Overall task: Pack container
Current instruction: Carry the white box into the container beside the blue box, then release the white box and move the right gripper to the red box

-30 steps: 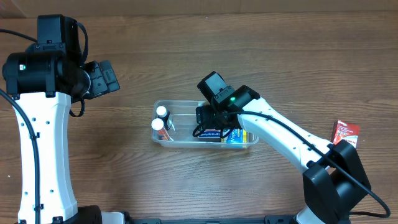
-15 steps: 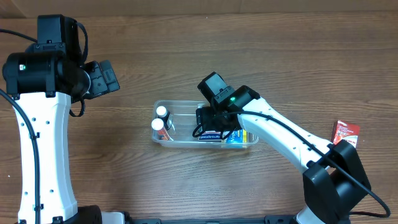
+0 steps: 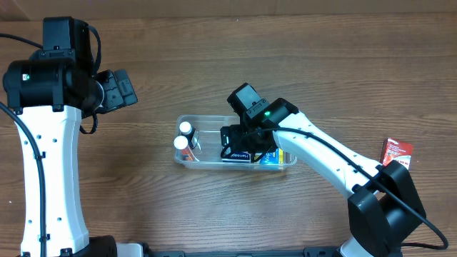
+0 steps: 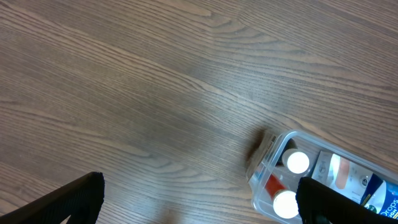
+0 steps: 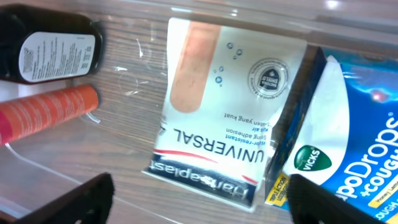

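Currently I am hovering my right pincer (image 5: 196,186), spread wide, over the plaster box (image 5: 230,106) lying in the container (image 3: 211,132) at mid-table; placement is looking done, and the next move is calling for lifting clear toward the red packet (image 3: 396,151).

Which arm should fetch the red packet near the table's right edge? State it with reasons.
Right. The red packet lies beside the right arm's base, and the right gripper hangs open over the container, holding nothing. The left gripper, also open, is on the container's far side, farther from the packet.
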### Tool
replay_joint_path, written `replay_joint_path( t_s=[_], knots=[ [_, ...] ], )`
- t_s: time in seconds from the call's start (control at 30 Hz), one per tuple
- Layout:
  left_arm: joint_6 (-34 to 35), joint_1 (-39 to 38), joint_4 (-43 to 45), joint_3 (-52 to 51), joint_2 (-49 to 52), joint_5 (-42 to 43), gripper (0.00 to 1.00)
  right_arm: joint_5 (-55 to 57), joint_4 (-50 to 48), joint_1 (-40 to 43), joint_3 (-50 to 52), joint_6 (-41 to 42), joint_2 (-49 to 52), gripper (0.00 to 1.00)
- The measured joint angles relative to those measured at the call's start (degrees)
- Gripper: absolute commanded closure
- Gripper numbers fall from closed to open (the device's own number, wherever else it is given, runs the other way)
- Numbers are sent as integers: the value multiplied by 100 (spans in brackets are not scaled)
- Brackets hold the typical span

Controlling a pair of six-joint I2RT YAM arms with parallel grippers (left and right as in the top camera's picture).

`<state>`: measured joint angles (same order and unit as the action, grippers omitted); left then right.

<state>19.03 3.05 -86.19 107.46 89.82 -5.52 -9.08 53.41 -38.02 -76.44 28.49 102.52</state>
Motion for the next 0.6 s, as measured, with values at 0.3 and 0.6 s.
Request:
replay_joint_path(
  t_s=[0.3,0.6],
  knots=[
    [0,0,-2,0,0,0,0,57,11,0,0,2,0,13],
    [-24,0,-26,0,0,0,0,1403,1021,166,-597,2,-671,0]
  ],
)
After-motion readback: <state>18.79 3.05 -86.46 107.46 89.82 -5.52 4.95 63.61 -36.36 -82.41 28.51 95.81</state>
